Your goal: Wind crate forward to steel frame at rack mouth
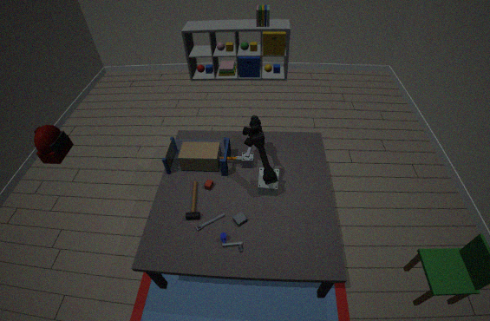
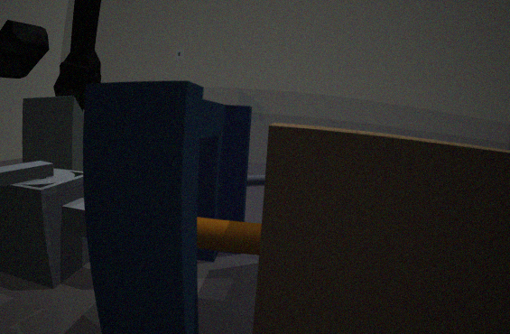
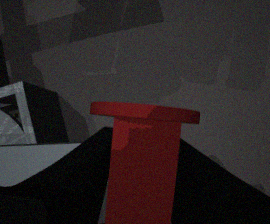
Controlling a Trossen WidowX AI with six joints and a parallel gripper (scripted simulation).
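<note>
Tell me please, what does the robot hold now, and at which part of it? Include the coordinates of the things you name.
The end effector [image 3: 136, 139] is closed on the winch handle [image 1: 249, 150] [image 2: 21, 171] [image 3: 145, 170], holding it by its upright red grip, just below the wider round cap.
</note>
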